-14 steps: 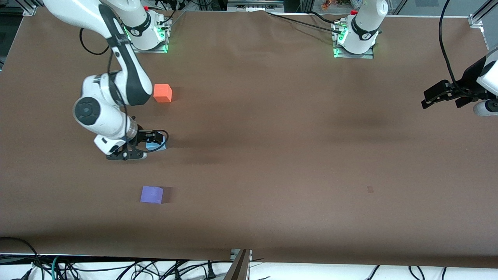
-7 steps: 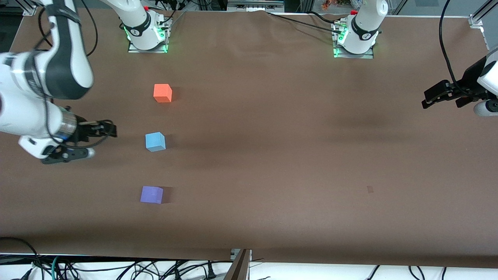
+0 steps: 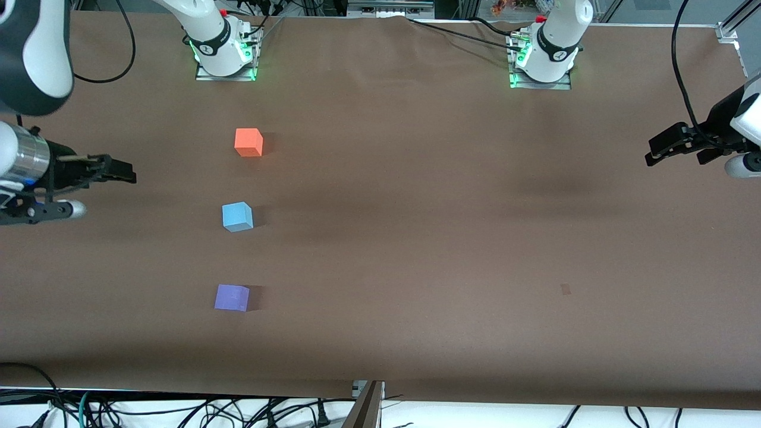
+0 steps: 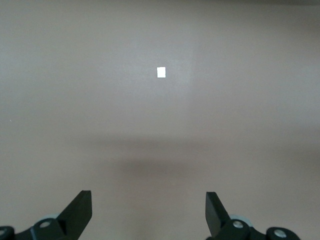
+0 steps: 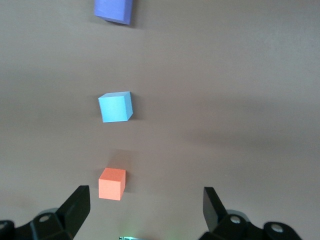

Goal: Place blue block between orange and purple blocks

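The light blue block [image 3: 237, 216] stands on the brown table in line between the orange block [image 3: 248, 142], which is farther from the front camera, and the purple block [image 3: 232, 297], which is nearer. My right gripper [image 3: 122, 173] is open and empty, up in the air at the right arm's end of the table, apart from all three. The right wrist view shows the purple block [image 5: 114, 10], blue block [image 5: 115, 107] and orange block [image 5: 112, 183] in a row, with my right gripper [image 5: 145, 212] open. My left gripper [image 3: 654, 151] waits open and empty at the left arm's end, and shows as the gripper [image 4: 148, 212] over bare table.
The two arm bases [image 3: 223, 53] [image 3: 544, 62] stand at the table's edge farthest from the front camera. A small mark [image 3: 565, 289] lies on the table toward the left arm's end; it appears as a white patch [image 4: 161, 72] in the left wrist view. Cables [image 3: 178, 410] hang below the near edge.
My right gripper let go of the blue block and drew away up toward the right arm's end of the table. The blue block stays between orange and purple. The left arm has not moved.
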Tool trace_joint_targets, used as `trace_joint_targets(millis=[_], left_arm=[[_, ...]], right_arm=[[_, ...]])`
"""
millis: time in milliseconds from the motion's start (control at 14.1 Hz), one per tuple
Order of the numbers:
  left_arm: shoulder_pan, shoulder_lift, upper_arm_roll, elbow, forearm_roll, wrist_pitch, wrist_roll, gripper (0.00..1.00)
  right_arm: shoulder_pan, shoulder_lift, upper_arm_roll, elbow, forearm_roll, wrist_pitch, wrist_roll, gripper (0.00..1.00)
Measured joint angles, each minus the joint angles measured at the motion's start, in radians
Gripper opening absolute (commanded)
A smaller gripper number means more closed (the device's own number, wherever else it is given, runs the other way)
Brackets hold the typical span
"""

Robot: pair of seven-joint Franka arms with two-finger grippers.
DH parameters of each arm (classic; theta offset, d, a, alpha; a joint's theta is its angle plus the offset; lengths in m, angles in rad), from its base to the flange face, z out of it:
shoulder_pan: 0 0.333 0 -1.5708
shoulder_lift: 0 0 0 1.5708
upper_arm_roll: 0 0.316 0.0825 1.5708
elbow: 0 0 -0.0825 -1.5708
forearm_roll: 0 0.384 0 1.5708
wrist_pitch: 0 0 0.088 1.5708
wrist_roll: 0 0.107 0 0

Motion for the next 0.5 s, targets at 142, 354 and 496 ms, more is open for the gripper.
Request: trace_joint_targets(millis=[142,354,496], left_arm=[[0.000,0.000,0.000,0.000,0.000,0.000,0.000,1.00],[0.000,0.000,0.000,0.000,0.000,0.000,0.000,1.00],[0.001,0.000,0.000,0.000,0.000,0.000,0.000,1.00]], right_arm=[[-0.028,-0.045,0.031,0.000,-0.017,-0.004,0.000,1.00],[-0.124,-0.130,0.120,-0.004,-0.079,-0.009,0.000,1.00],[-0.157,-0.177,0.149,-0.024,-0.102,-0.014,-0.001,1.00]])
